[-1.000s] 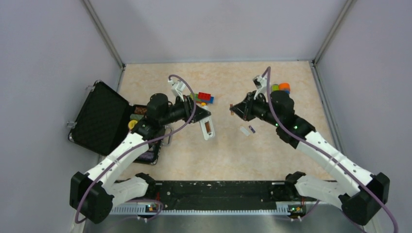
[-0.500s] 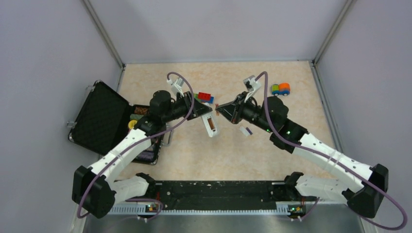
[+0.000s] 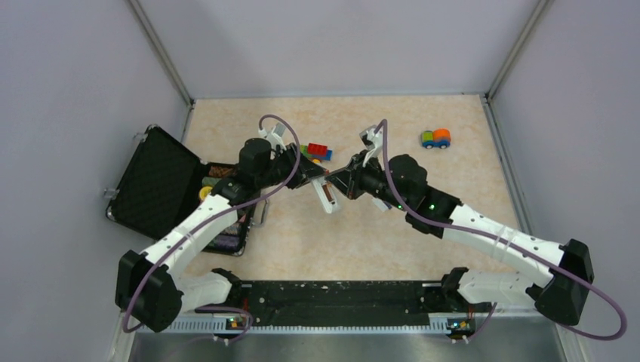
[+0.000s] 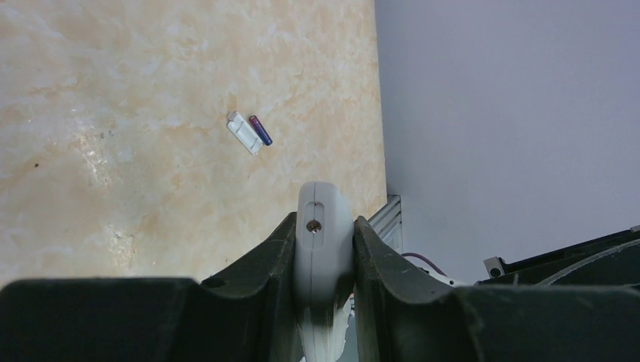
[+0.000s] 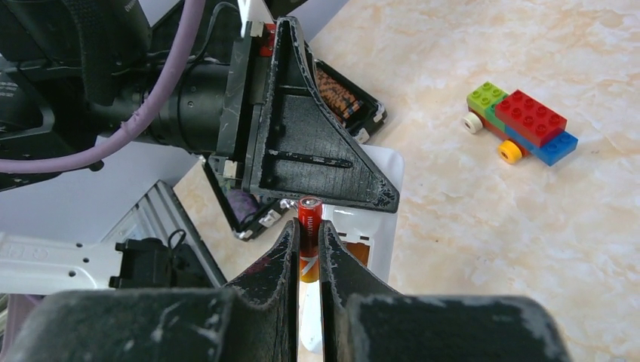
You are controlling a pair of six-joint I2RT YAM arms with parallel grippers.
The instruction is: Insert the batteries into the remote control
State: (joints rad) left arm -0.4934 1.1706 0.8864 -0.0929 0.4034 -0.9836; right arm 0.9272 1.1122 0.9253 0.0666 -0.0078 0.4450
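My left gripper [image 3: 311, 175] is shut on the white remote control [image 3: 326, 196], holding it above the table with its open back facing up. In the left wrist view the remote's rounded end [image 4: 324, 234] is pinched between the jaws of the left gripper [image 4: 324, 226]. My right gripper [image 5: 306, 234] is shut on the red-orange battery [image 5: 309, 219], whose tip sits just over the remote [image 5: 373, 211] beside its orange-lined battery bay. The dark blue-purple battery [image 4: 261, 130] lies on the table against the white back cover [image 4: 244, 133].
A multicoloured brick car [image 3: 317, 151] stands behind the grippers, and a small toy car [image 3: 435, 139] sits at the back right. An open black case [image 3: 155, 181] with chips lies at the left. The two arms nearly touch mid-table.
My right arm has swung left with the red-orange battery, from beside the back cover to right over the remote. The left gripper has tilted the remote slightly.
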